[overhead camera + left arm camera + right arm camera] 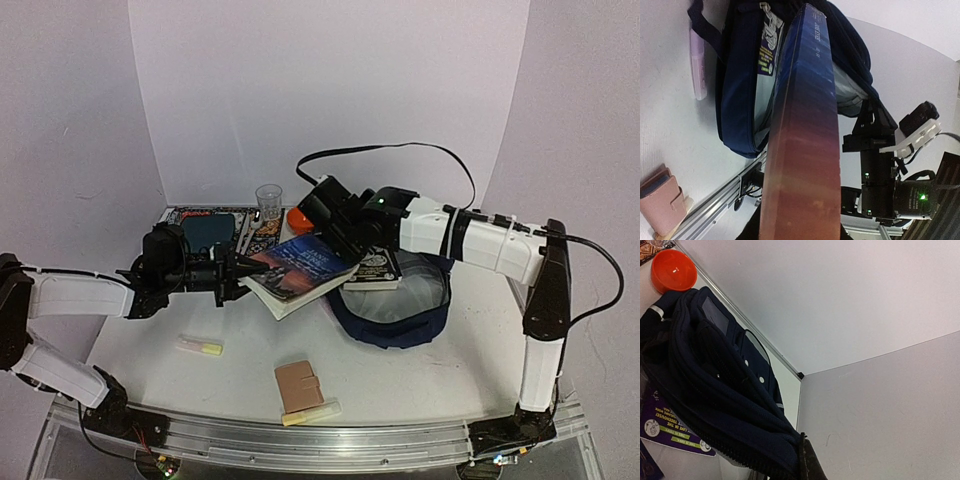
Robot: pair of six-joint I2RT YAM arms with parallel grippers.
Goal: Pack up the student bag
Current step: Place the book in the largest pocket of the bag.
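Note:
The navy-blue student bag (400, 318) lies open at the middle right of the table, with a purple-covered book (376, 268) inside it. My right gripper (335, 215) is shut on the bag's upper zip edge and holds the mouth lifted. In the right wrist view the dark fabric (715, 385) hangs from the pinched fingertips (809, 462). My left gripper (235, 272) is shut on a thick book with a blue and orange cover (300, 268), held tilted just left of the bag's mouth. The left wrist view has this book's spine (805, 125) pointing at the open bag (740, 100).
A pink wallet (298, 385) and a pale marker (310, 412) lie near the front edge, and a yellow highlighter (200, 347) at front left. At the back stand a clear cup (268, 200), an orange bowl (298, 218), a dark pouch (210, 232) and a patterned placemat (185, 214).

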